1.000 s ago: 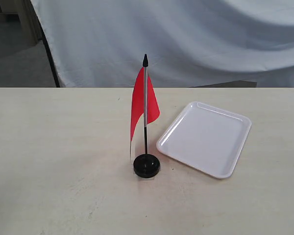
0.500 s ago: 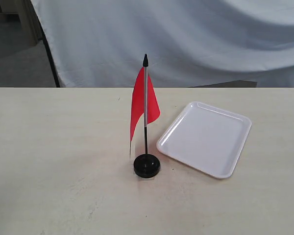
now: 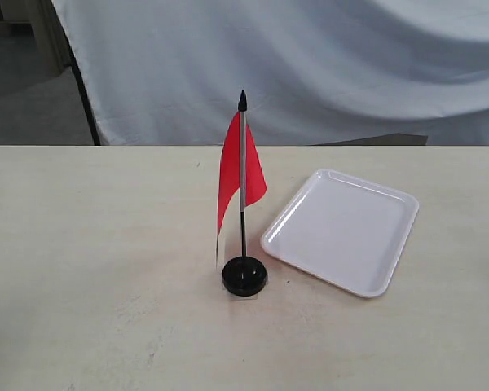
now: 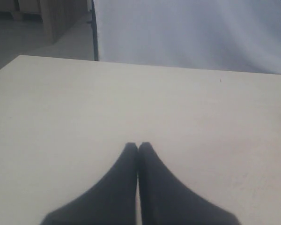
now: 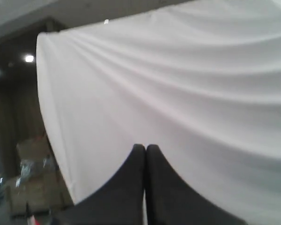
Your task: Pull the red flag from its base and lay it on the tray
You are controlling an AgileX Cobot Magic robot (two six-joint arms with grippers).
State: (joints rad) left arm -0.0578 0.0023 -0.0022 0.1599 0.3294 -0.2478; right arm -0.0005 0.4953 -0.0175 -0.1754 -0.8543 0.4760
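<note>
The red flag point(image 3: 231, 173) stands upright on its thin pole, planted in the round black base point(image 3: 244, 276) near the middle of the table. Just to its right lies the white tray point(image 3: 342, 230), with nothing in it. Neither arm shows in the exterior view. In the left wrist view my left gripper point(image 4: 137, 146) is shut, empty, over bare tabletop. In the right wrist view my right gripper point(image 5: 145, 148) is shut and empty, pointing at the white backdrop cloth; no task object shows in either wrist view.
The pale wooden table point(image 3: 81, 269) spreads wide on all sides of the flag and tray. A white cloth backdrop point(image 3: 326, 65) hangs behind the table's far edge. A dark post point(image 3: 81, 90) stands at the back left.
</note>
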